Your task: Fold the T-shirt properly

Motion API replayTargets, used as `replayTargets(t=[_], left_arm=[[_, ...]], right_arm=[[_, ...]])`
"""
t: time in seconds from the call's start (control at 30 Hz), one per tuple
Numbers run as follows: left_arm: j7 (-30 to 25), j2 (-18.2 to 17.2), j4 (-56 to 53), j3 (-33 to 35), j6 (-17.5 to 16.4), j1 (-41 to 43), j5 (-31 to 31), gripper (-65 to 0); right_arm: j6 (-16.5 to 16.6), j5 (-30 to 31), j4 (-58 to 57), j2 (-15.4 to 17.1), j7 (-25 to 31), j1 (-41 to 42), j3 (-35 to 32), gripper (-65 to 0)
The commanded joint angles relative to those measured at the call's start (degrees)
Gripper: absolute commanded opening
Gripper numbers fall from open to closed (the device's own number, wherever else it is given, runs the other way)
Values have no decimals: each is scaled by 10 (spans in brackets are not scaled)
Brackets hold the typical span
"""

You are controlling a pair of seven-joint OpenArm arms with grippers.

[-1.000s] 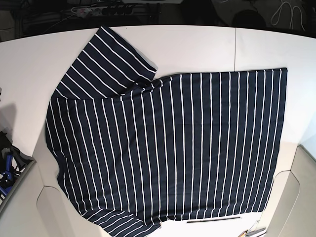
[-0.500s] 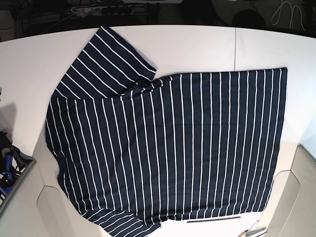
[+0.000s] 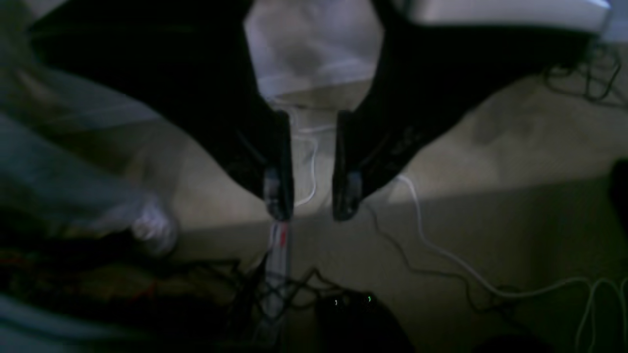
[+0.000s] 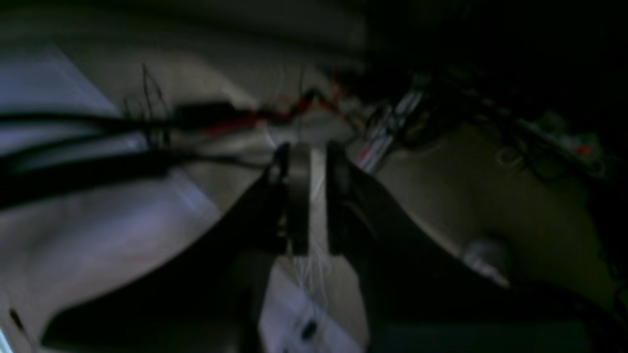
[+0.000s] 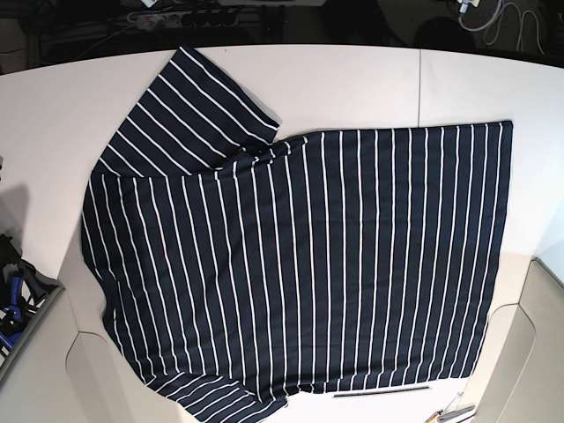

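The T-shirt (image 5: 300,264), dark navy with thin white stripes, lies spread flat across the white table (image 5: 352,84). One sleeve (image 5: 198,106) points to the far left and the other (image 5: 220,397) lies at the near edge. Only the tips of both grippers show at the top edge of the base view. In the left wrist view my left gripper (image 3: 312,213) hangs over the floor, open with a modest gap and nothing in it. In the right wrist view my right gripper (image 4: 314,152) is off the table too. Its fingers stand almost together with only a thin slit between them, holding nothing.
A power strip (image 5: 176,16) and white cables (image 5: 515,26) lie beyond the table's far edge. A blue-and-black part (image 5: 11,304) sits at the left edge. A thin dark strip (image 5: 381,391) lies by the shirt's near hem. Cables (image 3: 441,255) run over the floor.
The shirt has not moved. A gripper tip has appeared at the top right edge of the base view.
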Motion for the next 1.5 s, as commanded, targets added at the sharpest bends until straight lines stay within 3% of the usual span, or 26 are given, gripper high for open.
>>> replayTargets(t=[0.0, 0.13, 0.23, 0.37, 0.47, 0.6, 0.7, 0.9, 1.03, 1.47], left_arm=[[6, -2, 12, -18, -4, 11, -12, -454], [23, -2, 28, -77, -13, 11, -59, -372], [29, -3, 38, -114, -51, 10, -105, -364], [32, -14, 47, -157, -62, 10, -148, -364], [31, -26, 50, -184, -62, 10, -171, -358], [31, -36, 50, -212, -62, 6, -211, -286], [31, -43, 50, -217, -62, -5, -227, -263], [31, -50, 50, -217, -61, -50, -227, -237], [29, -50, 50, -217, -33, -75, -227, -194], [11, -62, -2, -217, -7, -169, -216, -194]], right_arm=[[7, 24, 21, 3, 0, -9, 15, -597], [7, 76, 70, 3, -9, -8, 73, -597], [7, 107, 98, 3, -8, -7, 117, -597], [5, 133, 106, 3, -9, 14, 167, -580], [-12, 135, 106, 3, -9, 34, 196, -505], [-48, 141, 105, 1, -9, 67, 227, -367], [-72, 138, 99, 0, -9, 89, 236, -314], [-73, 137, 46, -5, -9, 130, 236, -308], [-73, 139, 3, -17, -16, 155, 236, -308], [-64, 165, -104, -30, -19, 204, 235, -308]])
